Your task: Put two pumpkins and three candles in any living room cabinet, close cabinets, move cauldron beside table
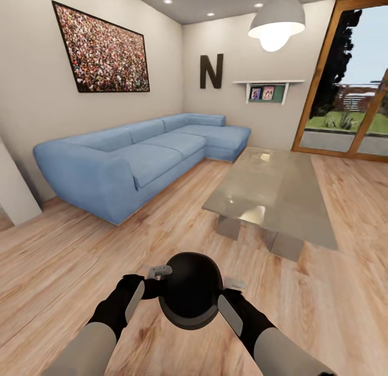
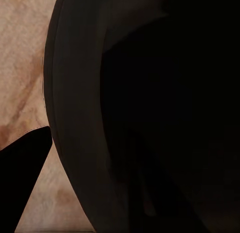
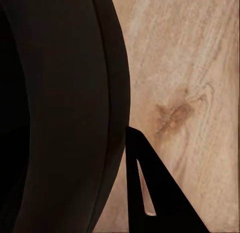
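The round black cauldron [image 1: 191,295] hangs above the wooden floor just in front of me, held between both arms. My left gripper [image 1: 156,279] is clamped on its left rim and my right gripper [image 1: 229,290] on its right rim. Up close, the left wrist view has the cauldron's dark wall [image 2: 150,113] beside one dark finger [image 2: 22,183]. In the right wrist view the cauldron's rim [image 3: 60,113] runs past one finger [image 3: 160,198]. The glass-topped table [image 1: 280,193] stands ahead and to the right, its near corner a short way beyond the cauldron. The pumpkins, candles and cabinet are out of view.
A long blue corner sofa [image 1: 140,160] lines the left wall. A glass door [image 1: 350,96] with a wooden frame is at the back right. A white wall corner [image 1: 13,187] juts in at far left. Wooden floor [image 1: 178,214] runs between sofa and table.
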{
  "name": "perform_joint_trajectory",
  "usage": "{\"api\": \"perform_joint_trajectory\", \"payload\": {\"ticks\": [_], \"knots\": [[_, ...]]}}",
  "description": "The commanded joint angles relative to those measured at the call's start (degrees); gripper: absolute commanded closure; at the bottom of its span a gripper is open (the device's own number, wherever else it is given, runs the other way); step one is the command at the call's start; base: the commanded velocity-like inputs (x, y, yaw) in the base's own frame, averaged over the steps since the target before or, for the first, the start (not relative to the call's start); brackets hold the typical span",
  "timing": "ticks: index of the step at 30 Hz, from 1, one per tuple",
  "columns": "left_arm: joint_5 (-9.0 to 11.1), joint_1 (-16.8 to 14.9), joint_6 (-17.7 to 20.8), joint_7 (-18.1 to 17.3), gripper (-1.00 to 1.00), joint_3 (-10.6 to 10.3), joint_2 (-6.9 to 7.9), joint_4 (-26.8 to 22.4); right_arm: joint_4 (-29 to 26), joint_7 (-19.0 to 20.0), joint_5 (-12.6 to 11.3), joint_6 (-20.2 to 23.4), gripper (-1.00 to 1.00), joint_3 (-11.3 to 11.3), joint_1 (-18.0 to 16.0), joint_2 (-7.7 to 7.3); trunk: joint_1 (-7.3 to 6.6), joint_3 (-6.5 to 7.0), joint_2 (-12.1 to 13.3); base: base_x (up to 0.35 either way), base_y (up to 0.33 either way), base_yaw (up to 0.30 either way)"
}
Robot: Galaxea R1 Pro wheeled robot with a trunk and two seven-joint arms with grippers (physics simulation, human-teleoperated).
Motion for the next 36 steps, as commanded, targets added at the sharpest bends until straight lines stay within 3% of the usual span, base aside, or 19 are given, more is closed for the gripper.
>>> {"api": "perform_joint_trajectory", "payload": {"ticks": [1,16,36], "knots": [[2.3,0.0,0.6,-0.1,1.00,1.1,0.09,-0.1,-1.1,3.7,0.1,-0.2,1.00,-1.3,-0.1,0.00,-0.04,-0.03,0.0,-0.188,0.179,-0.287],[2.3,0.0,0.6,-0.1,1.00,1.1,0.11,-0.1,-1.1,3.7,0.1,-0.2,1.00,-1.3,-0.1,0.00,-0.04,0.35,0.0,-0.059,0.140,-0.287],[2.2,0.0,0.7,-0.1,1.00,1.1,0.11,-0.1,-1.1,3.7,0.1,-0.2,1.00,-1.3,-0.1,0.00,-0.04,0.83,0.0,0.001,0.006,-0.272]]}}
